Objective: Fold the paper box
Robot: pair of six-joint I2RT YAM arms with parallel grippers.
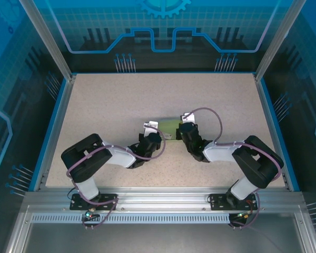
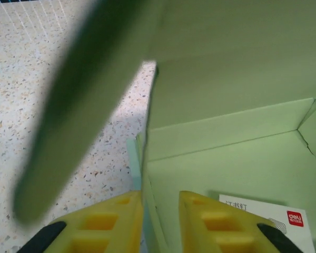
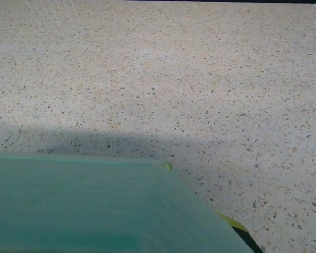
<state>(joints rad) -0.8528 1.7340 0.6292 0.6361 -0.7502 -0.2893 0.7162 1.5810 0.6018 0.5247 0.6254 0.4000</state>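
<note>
The paper box (image 1: 171, 126), pale green card, rests at mid-table between both arms. My left gripper (image 1: 156, 136) meets it from the left. In the left wrist view my left gripper (image 2: 160, 213) is partly open astride a standing side wall of the paper box (image 2: 226, 79), one yellow finger (image 2: 118, 224) outside and the other inside the tray. A blurred green flap (image 2: 79, 105) hangs close to the lens. My right gripper (image 1: 184, 132) is at the box's right end. A blurred panel of the paper box (image 3: 84, 205) hides its fingers except one yellow fingertip (image 3: 169, 166).
A white printed label (image 2: 268, 216) with a red logo lies inside the box. The speckled beige table (image 1: 121, 100) stretches away on all sides, with blue rails (image 1: 55, 126) at left and right and an aluminium frame (image 1: 163, 197) along the near edge.
</note>
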